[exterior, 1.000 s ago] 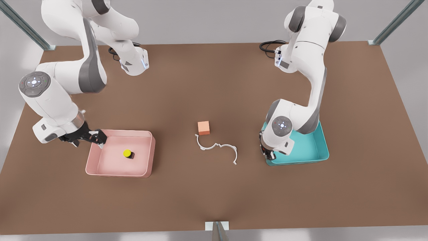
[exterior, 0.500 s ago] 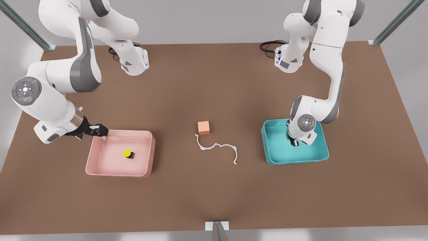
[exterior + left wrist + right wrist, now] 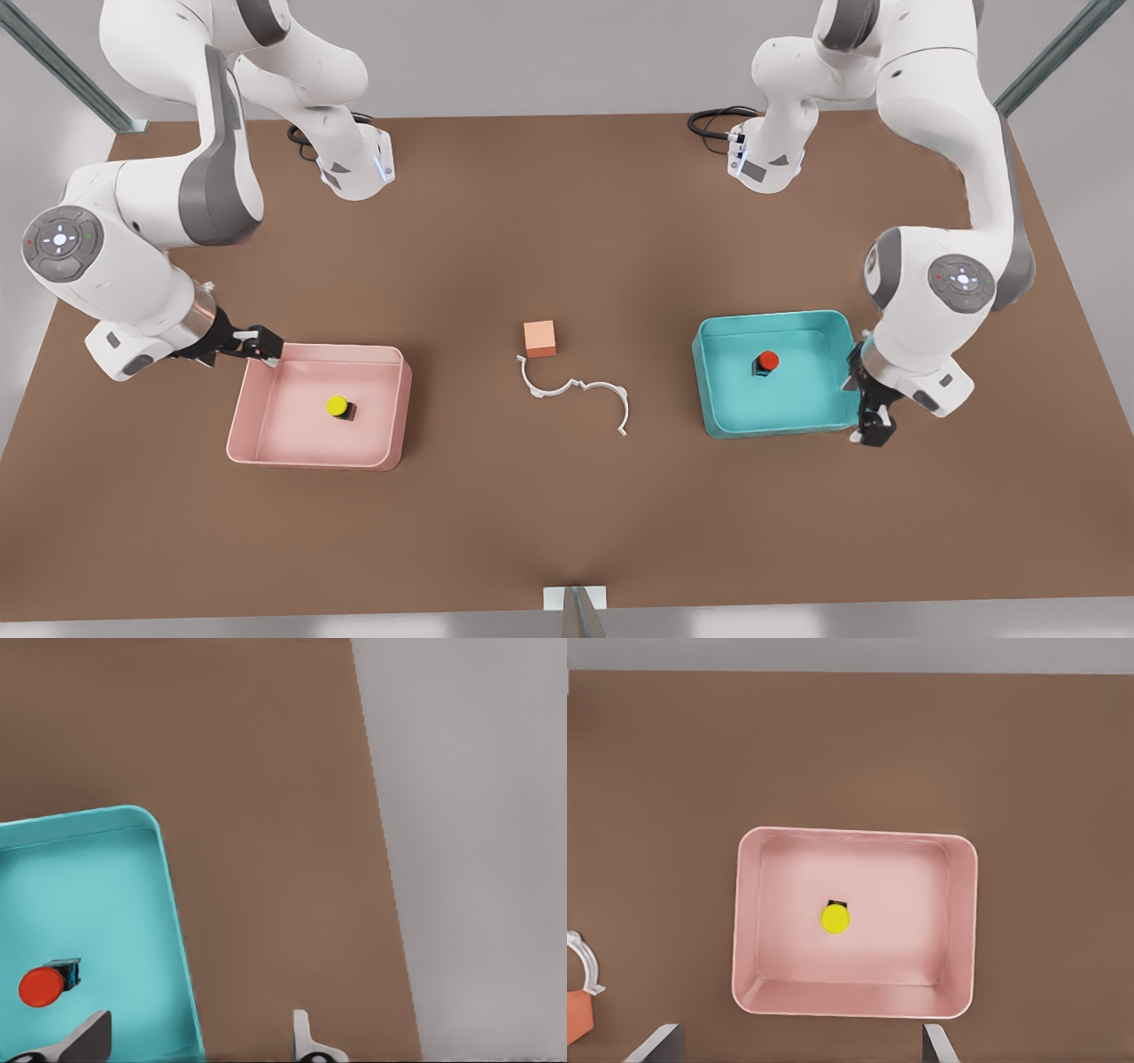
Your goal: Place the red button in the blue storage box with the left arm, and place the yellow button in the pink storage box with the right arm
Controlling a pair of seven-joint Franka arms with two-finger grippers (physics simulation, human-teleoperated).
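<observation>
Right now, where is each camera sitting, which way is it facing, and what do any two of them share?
Front view: high across from the arm bases, looking down on the table; both arms show.
Left wrist view: above the blue box edge, looking down; open left gripper fingertips show.
Right wrist view: above the pink box, looking down; open right gripper fingertips show.
Shared: front and left wrist views both show the red button.

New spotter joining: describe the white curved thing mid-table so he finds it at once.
Start at the table's middle, between the pink box and blue box. Just in front of the orange cube lies the white part: thin, wavy, open-ended, the only white piece lying flat.
</observation>
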